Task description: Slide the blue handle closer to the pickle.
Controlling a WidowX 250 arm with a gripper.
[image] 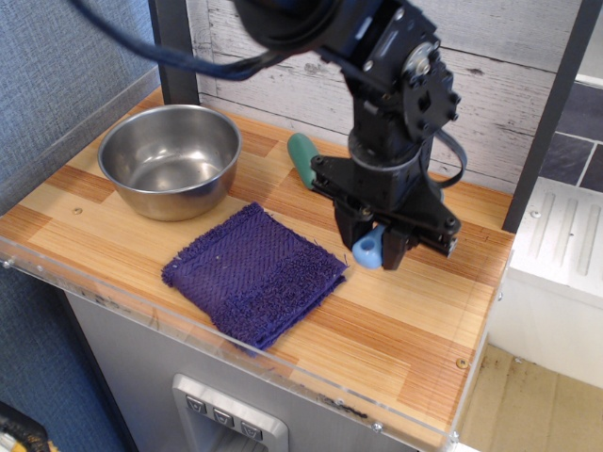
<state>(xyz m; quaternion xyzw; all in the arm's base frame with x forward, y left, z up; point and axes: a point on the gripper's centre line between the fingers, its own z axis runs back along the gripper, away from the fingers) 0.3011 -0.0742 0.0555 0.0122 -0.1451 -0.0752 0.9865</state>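
Clenching the blue handle (367,250), the gripper (375,247) holds it near the pickle (303,158), right of the purple towel (252,271). Pushing on risks nudging the pickle or snagging the towel's edge.

Bare wood lies open along the desk's front right corner and right edge, while the towel (252,282) blocks the front middle, the bowl (171,160) the back left corner.

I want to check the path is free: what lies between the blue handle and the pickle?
Only bare wooden counter, seen in the single camera view. The pincer grips the blue handle just right of the pickle; the towel lies nearer the front.
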